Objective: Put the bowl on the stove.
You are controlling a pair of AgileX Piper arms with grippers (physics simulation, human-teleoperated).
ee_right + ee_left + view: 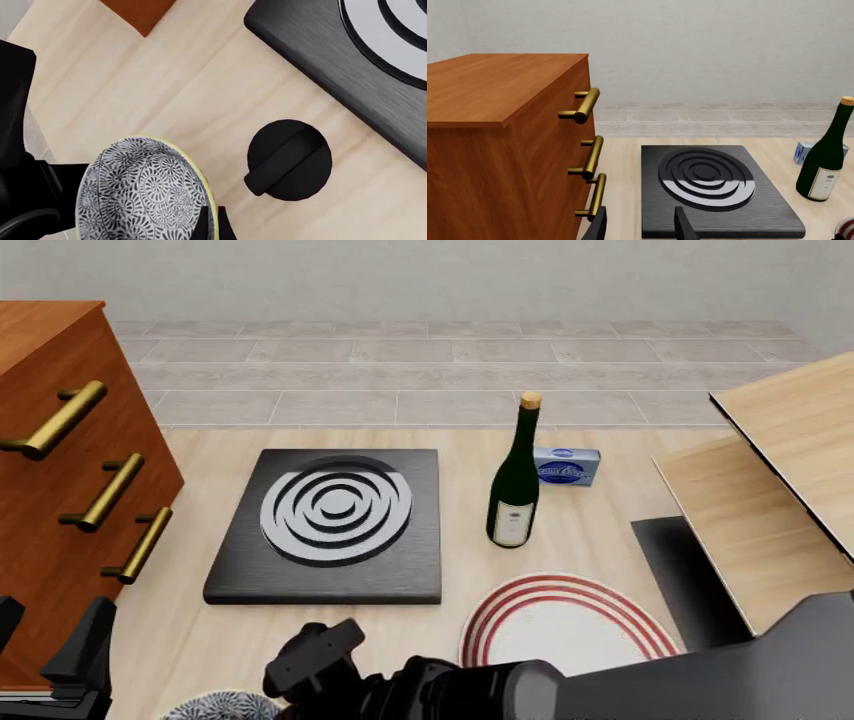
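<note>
Counted on the tabletop [200, 630]: one bowl [143, 192], one stove [327, 525], one knob [289, 160], one bottle [514, 480], one box [566, 468], one plate [567, 625].

Bowl-wise: low at the near edge of the front view, left of centre, mostly cut off by the frame. Well short of the stove, with bare wood and the knob between the two. Not on the rings.

Right end effector [212, 227]: clamped on the bowl's pale rim, one finger inside, one outside. Reached across from the right, over the near edge of the plate.

Left end effector [640, 227]: released, two fingers apart with nothing between them. Hovering by the cabinet [54, 490] at the near-left corner, pointed toward the stove.

Along the cabinet front: three brass handles [107, 492], one above another.

Right of the stove: bottle upright, cork on top, pale label low on the glass. Just behind it and a little right, the small blue box. Nearer than the bottle, the plate with red rings, partly hidden by the right arm.

Far right: two pale wooden boards [787, 470], tilted.
</note>
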